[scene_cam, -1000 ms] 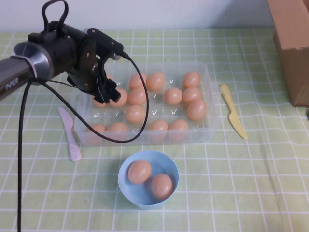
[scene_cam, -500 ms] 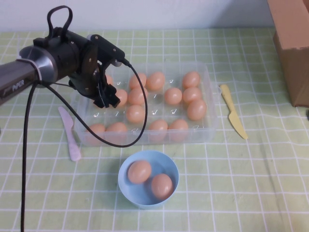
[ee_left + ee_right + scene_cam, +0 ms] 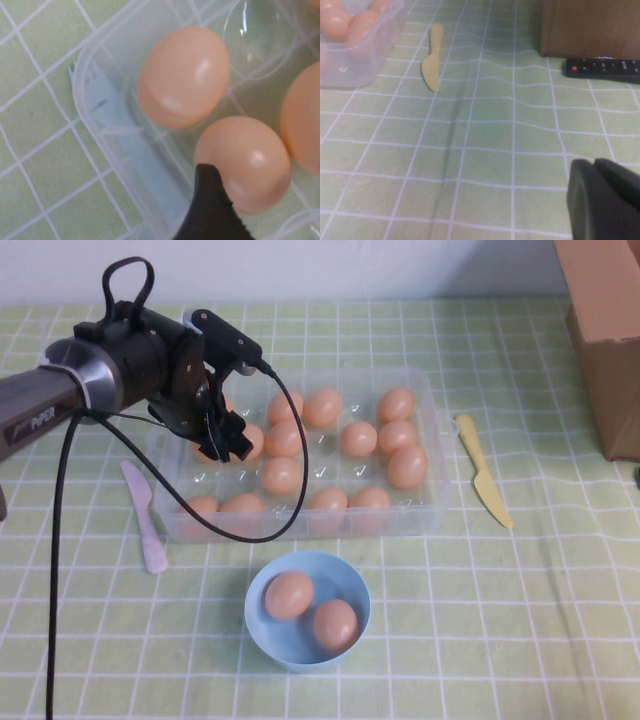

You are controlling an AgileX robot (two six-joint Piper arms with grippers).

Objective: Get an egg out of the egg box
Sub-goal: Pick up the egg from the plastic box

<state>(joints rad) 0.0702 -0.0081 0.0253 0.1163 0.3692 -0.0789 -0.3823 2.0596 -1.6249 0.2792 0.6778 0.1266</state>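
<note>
A clear plastic egg box (image 3: pixel 432 508) holds several tan eggs (image 3: pixel 358 438) in the middle of the table. My left gripper (image 3: pixel 228 443) is down in the box's left part, open. In the left wrist view one black fingertip (image 3: pixel 209 186) rests against the side of an egg (image 3: pixel 247 160); the other finger is out of that view. A second egg (image 3: pixel 182 75) lies beside the box's corner wall (image 3: pixel 92 95). My right gripper (image 3: pixel 602 197) is shut and empty, low over the bare tablecloth; it is out of the high view.
A blue bowl (image 3: pixel 258 635) with two eggs stands in front of the box. A pale knife (image 3: pixel 146 518) lies left of the box, a yellow knife (image 3: pixel 483 483) right of it. A cardboard box (image 3: pixel 605 330) stands back right, a remote (image 3: pixel 602 67) beside it.
My left gripper has come down a little further into the box's left part. The eggs, the bowl and the knives have not moved.
</note>
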